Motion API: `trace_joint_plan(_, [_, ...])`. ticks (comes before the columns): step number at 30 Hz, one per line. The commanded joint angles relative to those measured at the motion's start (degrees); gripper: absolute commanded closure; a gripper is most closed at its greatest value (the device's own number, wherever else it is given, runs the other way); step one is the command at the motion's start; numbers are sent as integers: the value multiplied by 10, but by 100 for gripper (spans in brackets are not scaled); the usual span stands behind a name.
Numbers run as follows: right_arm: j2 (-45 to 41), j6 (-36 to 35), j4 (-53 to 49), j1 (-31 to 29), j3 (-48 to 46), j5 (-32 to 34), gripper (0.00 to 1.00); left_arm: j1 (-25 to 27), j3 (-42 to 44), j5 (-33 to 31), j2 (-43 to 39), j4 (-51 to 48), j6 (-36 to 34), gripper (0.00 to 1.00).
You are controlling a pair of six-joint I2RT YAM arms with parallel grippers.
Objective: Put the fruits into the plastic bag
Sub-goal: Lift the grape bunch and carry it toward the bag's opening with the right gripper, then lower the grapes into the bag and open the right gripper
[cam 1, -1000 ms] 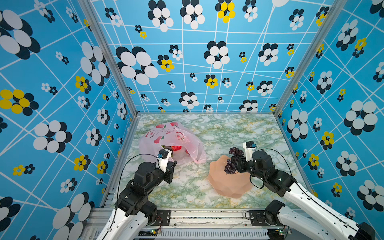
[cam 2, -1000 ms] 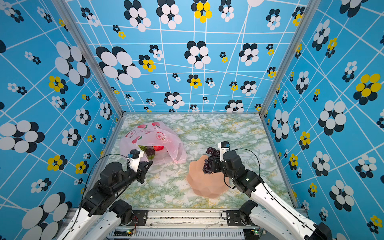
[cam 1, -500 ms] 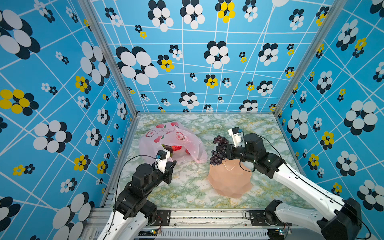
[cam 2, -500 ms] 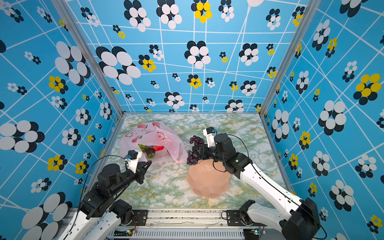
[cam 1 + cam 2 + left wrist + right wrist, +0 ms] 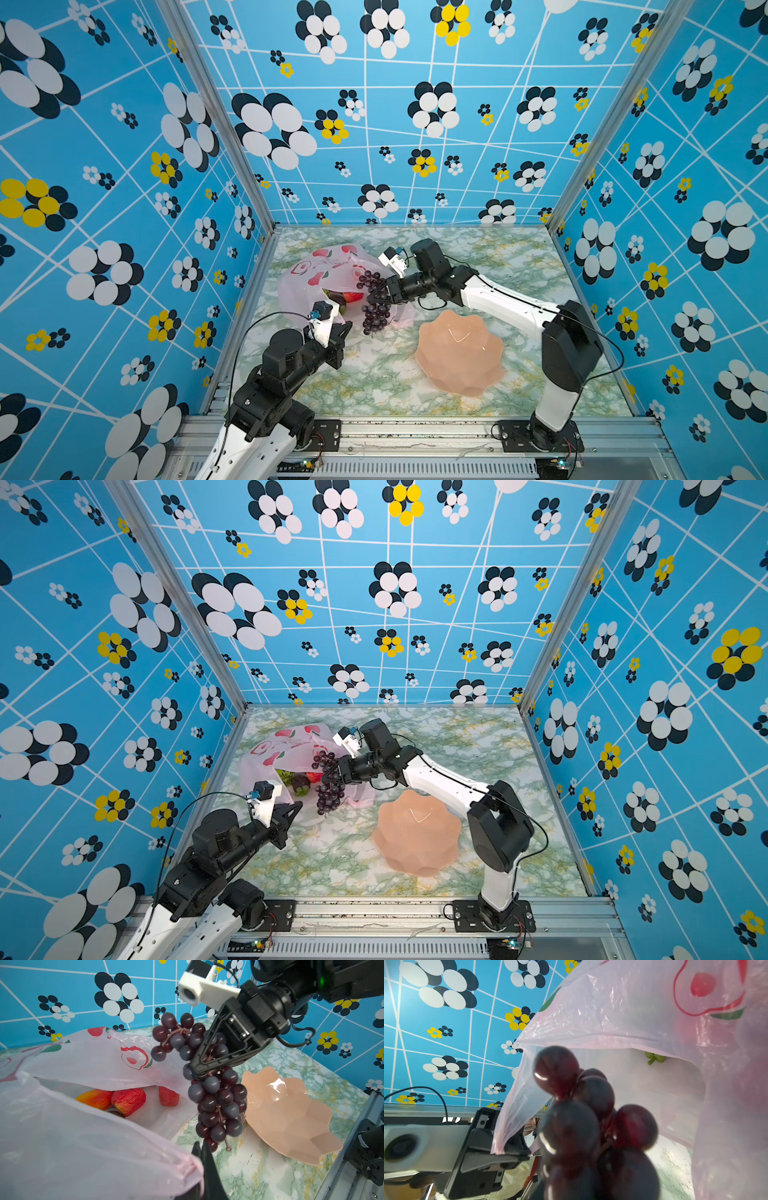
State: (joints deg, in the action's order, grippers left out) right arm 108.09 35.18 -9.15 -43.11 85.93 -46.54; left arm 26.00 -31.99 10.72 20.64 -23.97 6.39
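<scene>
Nearly done, we think. Our right hand grips the grapes just at the mouth of the bag, not in yet. Our left hand pinches the bag's edge, shut tight. Other fruits lie inside; the bowl is empty.

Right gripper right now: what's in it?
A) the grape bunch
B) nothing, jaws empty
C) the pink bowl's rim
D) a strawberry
A: the right gripper is clamped on the grapes, which hang from it at the mouth of the plastic bag.
</scene>
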Motion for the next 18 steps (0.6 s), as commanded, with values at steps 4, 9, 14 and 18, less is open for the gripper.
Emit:
trace_joint_plan(4, [96,-10,-96,0,121,-101,65,5,7,11,-11,17,-12,100])
trace_joint_plan(9, [154,-66,-228,-5,209,-82,64,5,15,34,-15,30,-22,100])
trace_joint_plan(14, [218,-93,-339,-13,299,-59,64,5,25,68,-17,50,-31,100])
trace_joint_plan(18, [274,-97,-416,-23,387,-61,64,5,35,109,-22,70,-43,100])
